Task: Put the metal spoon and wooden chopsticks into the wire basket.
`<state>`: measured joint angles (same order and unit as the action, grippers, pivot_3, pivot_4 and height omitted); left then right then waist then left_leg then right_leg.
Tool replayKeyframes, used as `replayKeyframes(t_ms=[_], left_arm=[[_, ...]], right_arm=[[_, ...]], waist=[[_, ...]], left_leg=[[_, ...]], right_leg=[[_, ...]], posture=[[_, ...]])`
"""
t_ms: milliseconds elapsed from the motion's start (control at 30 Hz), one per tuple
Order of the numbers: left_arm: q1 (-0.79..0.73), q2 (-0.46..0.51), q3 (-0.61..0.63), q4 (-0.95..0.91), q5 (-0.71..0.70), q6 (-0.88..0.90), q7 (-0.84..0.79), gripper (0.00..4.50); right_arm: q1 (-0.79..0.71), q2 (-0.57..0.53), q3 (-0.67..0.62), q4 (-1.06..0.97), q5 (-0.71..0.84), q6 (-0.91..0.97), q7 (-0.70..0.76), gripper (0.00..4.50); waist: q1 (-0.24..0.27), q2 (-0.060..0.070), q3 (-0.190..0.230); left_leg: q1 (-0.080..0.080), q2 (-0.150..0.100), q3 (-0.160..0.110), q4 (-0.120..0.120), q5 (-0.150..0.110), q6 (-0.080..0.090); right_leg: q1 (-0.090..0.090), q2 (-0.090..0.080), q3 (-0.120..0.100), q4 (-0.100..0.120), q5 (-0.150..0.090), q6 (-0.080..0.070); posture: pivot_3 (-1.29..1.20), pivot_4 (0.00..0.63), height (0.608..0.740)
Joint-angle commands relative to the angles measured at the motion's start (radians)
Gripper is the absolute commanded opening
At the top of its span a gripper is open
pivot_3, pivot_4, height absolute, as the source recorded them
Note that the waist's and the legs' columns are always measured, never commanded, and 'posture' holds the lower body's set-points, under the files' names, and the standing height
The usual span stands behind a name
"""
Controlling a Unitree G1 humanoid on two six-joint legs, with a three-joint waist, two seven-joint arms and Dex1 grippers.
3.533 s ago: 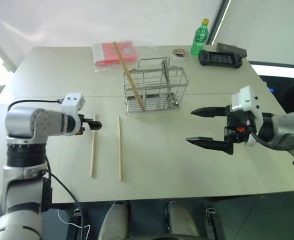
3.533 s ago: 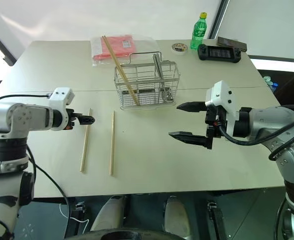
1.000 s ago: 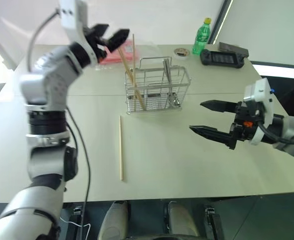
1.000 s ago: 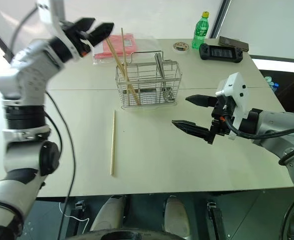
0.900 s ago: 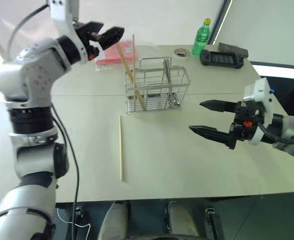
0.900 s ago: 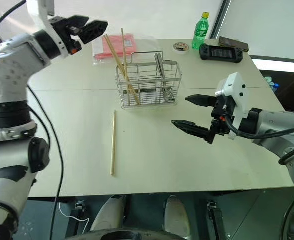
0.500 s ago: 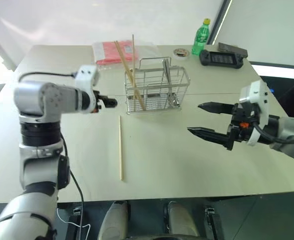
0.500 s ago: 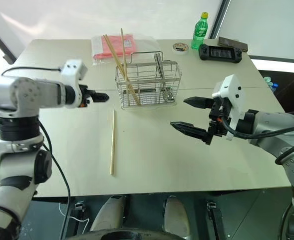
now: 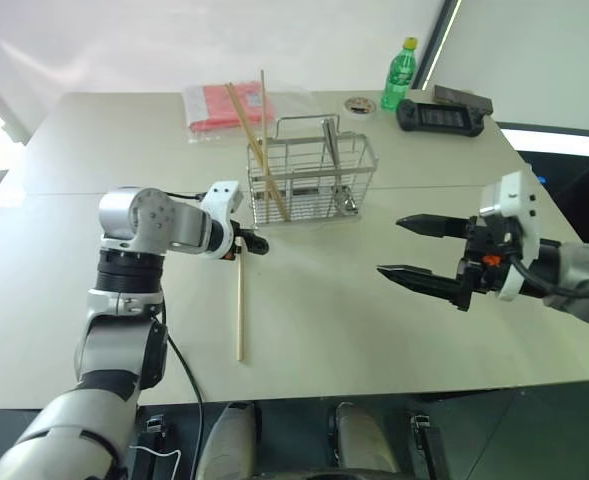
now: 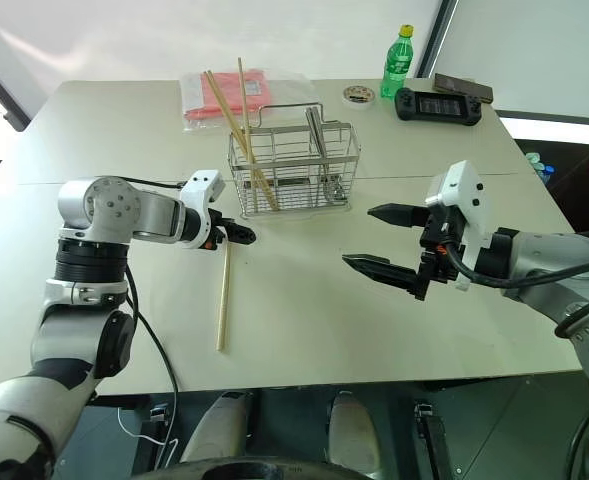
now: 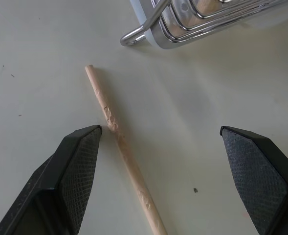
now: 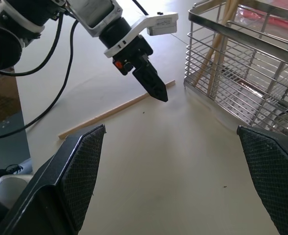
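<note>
One wooden chopstick lay loose on the bench, the left hand spread wide over its far end, holding nothing. Right hand wide and empty, well apart. Wire basket behind held three chopsticks and apparently the metal spoon. One stick left.

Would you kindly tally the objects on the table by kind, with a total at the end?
Wooden chopsticks: 4, three leaning in the basket, one flat on the table
Wire basket: 1
Metal spoon: 1, in the basket
Green bottle: 1
Red packet: 1
Black handheld console: 1
Tape roll: 1
Dark box: 1
Total: 11
</note>
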<state>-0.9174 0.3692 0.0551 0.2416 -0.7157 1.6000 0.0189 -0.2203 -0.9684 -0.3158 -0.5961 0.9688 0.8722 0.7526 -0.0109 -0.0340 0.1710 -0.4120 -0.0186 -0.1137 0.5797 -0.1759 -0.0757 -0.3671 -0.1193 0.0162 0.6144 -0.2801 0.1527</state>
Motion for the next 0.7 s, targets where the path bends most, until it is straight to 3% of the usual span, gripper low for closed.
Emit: replayKeyframes(t_ms=[33,100,300,333,600,700], left_arm=[[0.004,0.017,-0.016,0.049,-0.057,0.014,0.050,3.86],[0.000,0.021,-0.022,0.057,-0.087,0.014,0.072,3.32],[-0.011,0.045,-0.051,0.070,-0.157,0.014,0.118,0.30],[-0.012,0.052,-0.057,0.072,-0.169,0.014,0.124,0.09],[-0.006,0.130,-0.058,0.079,-0.243,0.014,0.175,0.09],[-0.014,0.197,0.006,0.069,-0.184,0.006,0.168,0.09]], right_arm=[[-0.004,-0.009,-0.039,-0.026,0.022,-0.001,-0.009,4.50],[-0.005,-0.006,-0.041,-0.026,0.024,-0.001,-0.015,4.50],[-0.010,-0.003,-0.038,-0.023,0.029,-0.003,-0.030,4.50],[-0.012,-0.002,-0.037,-0.022,0.030,-0.004,-0.033,4.50],[-0.024,0.003,-0.028,-0.013,0.031,-0.010,-0.042,4.50],[-0.024,0.004,-0.025,-0.013,0.028,-0.011,-0.040,4.50]], waist=[[-0.001,0.001,0.000],[-0.001,0.002,-0.001],[0.005,0.002,-0.001],[0.006,0.002,-0.001],[0.000,0.002,-0.001],[-0.004,0.002,-0.001]], left_leg=[[0.000,0.000,0.000,0.000,0.000,0.000],[0.000,0.000,0.000,0.000,0.000,0.000],[0.000,0.000,0.000,0.000,0.000,0.000],[0.000,0.000,0.000,0.000,0.000,0.000],[0.000,0.000,0.000,0.000,0.000,0.000],[0.000,0.000,0.000,-0.001,0.000,0.000]], right_leg=[[0.000,0.000,0.000,0.000,0.000,0.000],[0.000,0.000,0.000,0.000,0.000,0.000],[0.000,0.000,0.000,0.000,0.000,0.000],[0.001,0.000,0.000,-0.001,0.000,0.000],[0.000,0.000,0.000,-0.001,0.000,-0.001],[-0.001,0.000,0.000,0.000,0.000,-0.001]], posture=[[0.00,0.150,0.721],[0.00,0.150,0.721],[0.00,0.150,0.721],[0.00,0.150,0.721],[0.00,0.150,0.721],[0.00,0.150,0.721]])
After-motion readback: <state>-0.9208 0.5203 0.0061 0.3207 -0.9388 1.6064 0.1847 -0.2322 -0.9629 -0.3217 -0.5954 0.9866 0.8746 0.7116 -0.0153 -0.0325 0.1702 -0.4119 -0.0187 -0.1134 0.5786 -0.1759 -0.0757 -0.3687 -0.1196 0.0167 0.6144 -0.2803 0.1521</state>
